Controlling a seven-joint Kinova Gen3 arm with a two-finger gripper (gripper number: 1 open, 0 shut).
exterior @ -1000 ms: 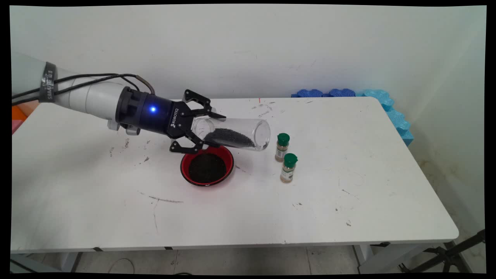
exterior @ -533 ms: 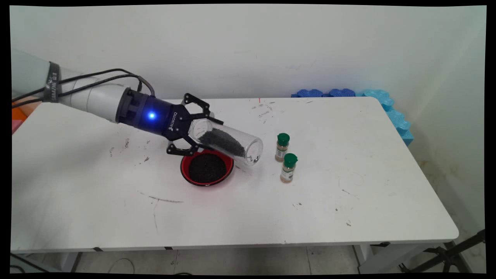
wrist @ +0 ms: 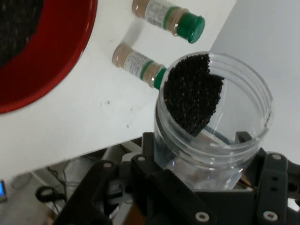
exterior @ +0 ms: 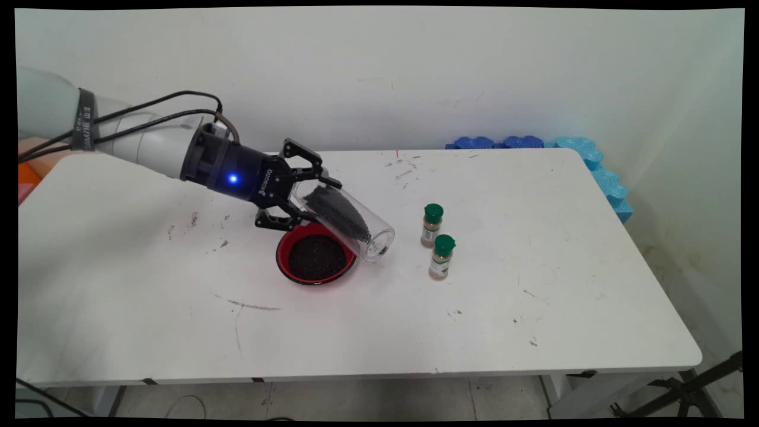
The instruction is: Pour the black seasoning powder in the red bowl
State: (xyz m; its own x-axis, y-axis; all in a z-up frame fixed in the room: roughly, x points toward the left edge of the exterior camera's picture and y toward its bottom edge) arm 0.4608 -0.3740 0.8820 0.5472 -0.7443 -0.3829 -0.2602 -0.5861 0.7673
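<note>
While the black two-finger gripper (exterior: 295, 201) sits left of centre in the main view, its fingers are closed around the mouth end of a clear plastic cylindrical jar (exterior: 345, 220), which it holds tilted with the closed base pointing down and to the right. Jar base lies just right of the rim of a round red bowl (exterior: 282, 261) already holding dark granules; from this angle I cannot tell whether the base is over the bowl or just past its rim. Inside the jar, a sloped heap of black granular material (exterior: 338, 212) lies along the lower wall, reaching toward the mouth; hand view shows the same heap (wrist: 192, 96) piled against one side, with the rest of the jar bare. To the right of the bowl stand 2 small spice bottles with green caps, 1 further back (exterior: 431, 226) and 1 nearer (exterior: 442, 257), upright and apart from the jar. Handling judgement: jar looks thin-walled, light, rigid and smooth, so likely slippery under the pads and able to flex or crack if squeezed hard; load is loose and shifts with tilt, moving the weight toward the base. Best hold appears to be across the upper body near the mouth, as now, keeping the base free.
</note>
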